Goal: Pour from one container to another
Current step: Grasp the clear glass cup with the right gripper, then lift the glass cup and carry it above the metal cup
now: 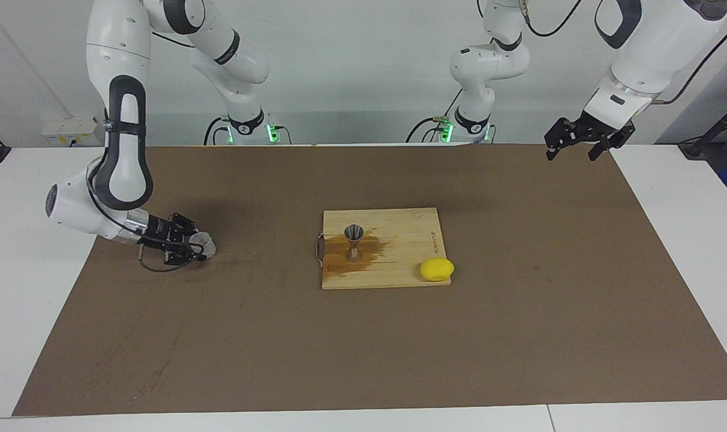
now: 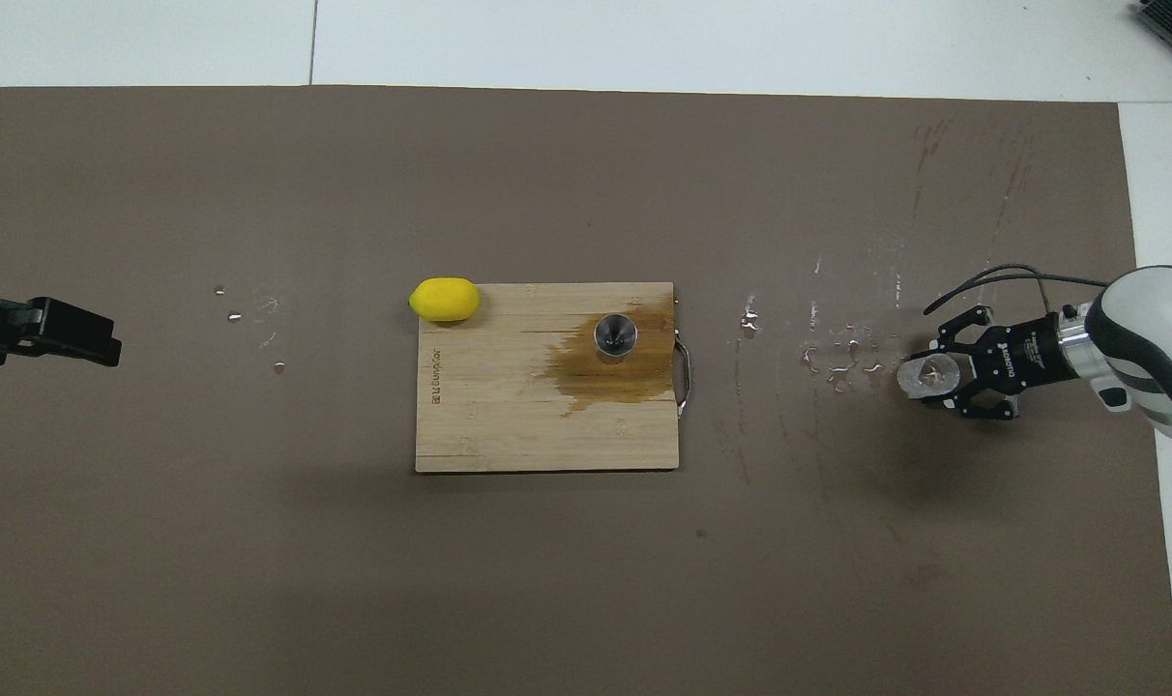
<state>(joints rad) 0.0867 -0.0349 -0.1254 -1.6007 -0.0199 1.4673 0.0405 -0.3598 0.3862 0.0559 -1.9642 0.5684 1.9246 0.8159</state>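
The clear glass cup stands low at the mat, toward the right arm's end of the table, apart from the board. My right gripper reaches in sideways, its fingers on both sides of the cup and closing on it; both show in the overhead view, cup and gripper. The steel hourglass jigger stands upright on the wooden board, in a dark wet stain; it also shows from above. My left gripper waits raised and open over the mat's edge at the left arm's end.
A yellow lemon lies on the board's corner, farther from the robots than the jigger. Water drops lie on the brown mat between the cup and the board. The board has a metal handle on the side toward the cup.
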